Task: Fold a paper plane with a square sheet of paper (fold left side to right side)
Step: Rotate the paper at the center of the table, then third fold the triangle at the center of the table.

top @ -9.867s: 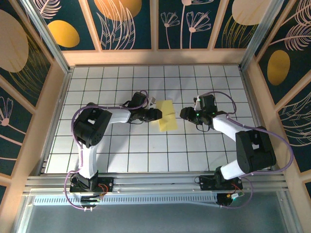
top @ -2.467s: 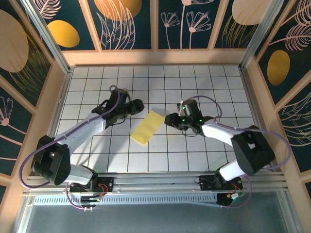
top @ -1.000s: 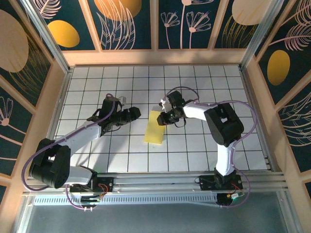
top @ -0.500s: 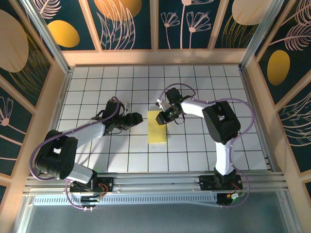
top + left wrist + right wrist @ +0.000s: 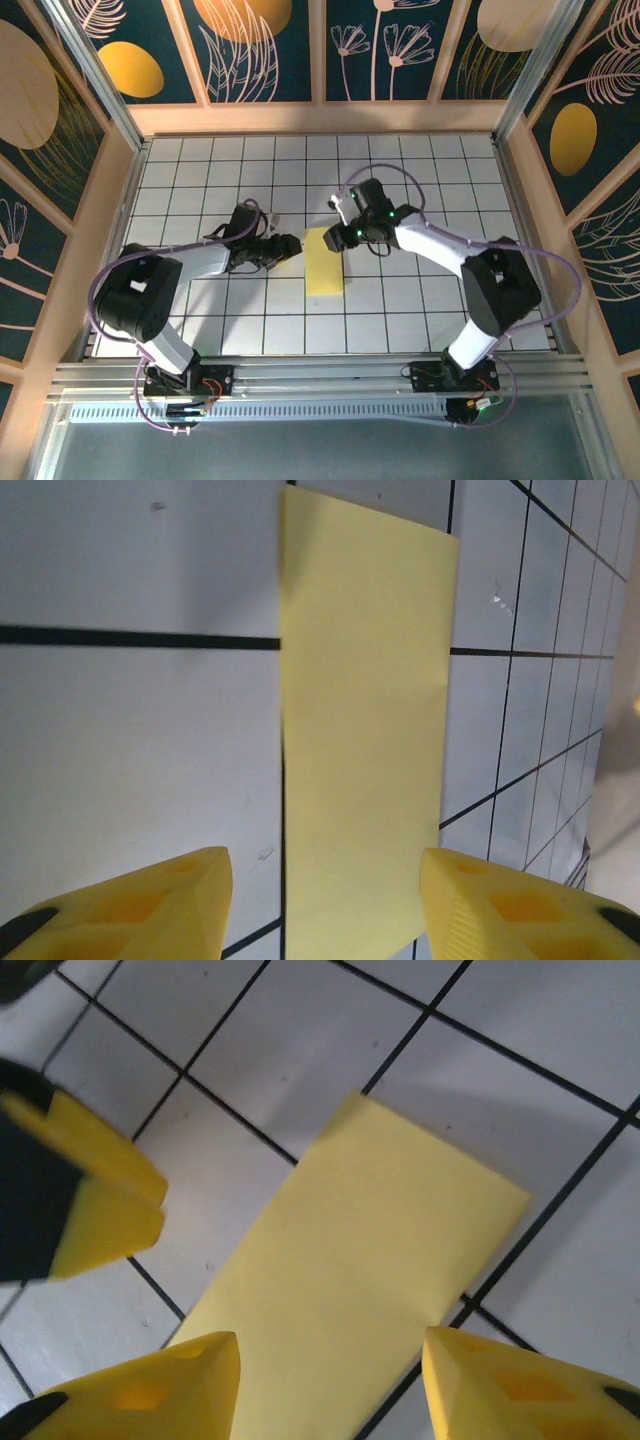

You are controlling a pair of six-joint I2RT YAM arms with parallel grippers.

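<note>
The yellow sheet of paper (image 5: pixel 323 264) lies flat on the white grid table, folded in half into a narrow rectangle about one tile wide and two long. My left gripper (image 5: pixel 292 246) sits low at the paper's upper left edge. In the left wrist view the paper (image 5: pixel 360 720) stretches away between the left gripper's (image 5: pixel 325 900) open yellow fingers. My right gripper (image 5: pixel 344 238) hovers at the paper's upper right corner. It (image 5: pixel 330 1380) is open above the paper (image 5: pixel 350 1280), holding nothing. The left gripper's fingertips (image 5: pixel 95 1195) show in the right wrist view.
The white grid table (image 5: pixel 430 170) is boxed in by wooden rails and dark painted wall panels (image 5: pixel 260 50). Both arms reach in from the near edge and meet over the middle. Bare tiles surround the paper.
The right gripper has opened and let go of the paper, which has swung to line up with the grid. The left gripper has moved right to the paper's edge, its jaws narrowing somewhat.
</note>
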